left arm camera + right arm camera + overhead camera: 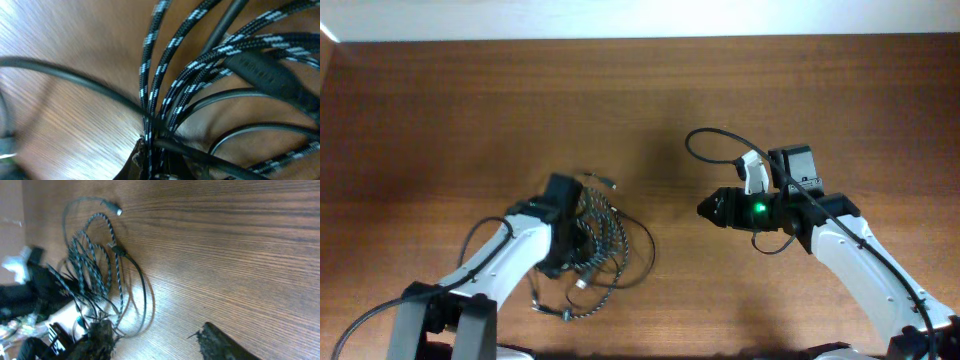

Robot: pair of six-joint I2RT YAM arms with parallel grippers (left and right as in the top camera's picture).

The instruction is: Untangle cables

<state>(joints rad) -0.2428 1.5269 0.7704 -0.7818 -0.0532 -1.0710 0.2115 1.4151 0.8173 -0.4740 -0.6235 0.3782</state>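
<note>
Lying in a tangled heap on the desk (pixel 470 110), the cables (pixel 612 236) are pinched together by the left claw (pixel 578 238); the right claw (pixel 705 208) stands spread wide, well apart from them.

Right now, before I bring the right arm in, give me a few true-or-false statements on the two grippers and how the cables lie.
1. The right gripper holds a plug. False: its fingers are apart with nothing between them, and it is clear of the tangle.
2. Braided strands bunch together at the left gripper. True.
3. The two cables lie fully separated. False: the braided cable and the plain black cable cross each other in one pile.
4. A loose plug lies on the table at the tangle's edge. True.
</note>
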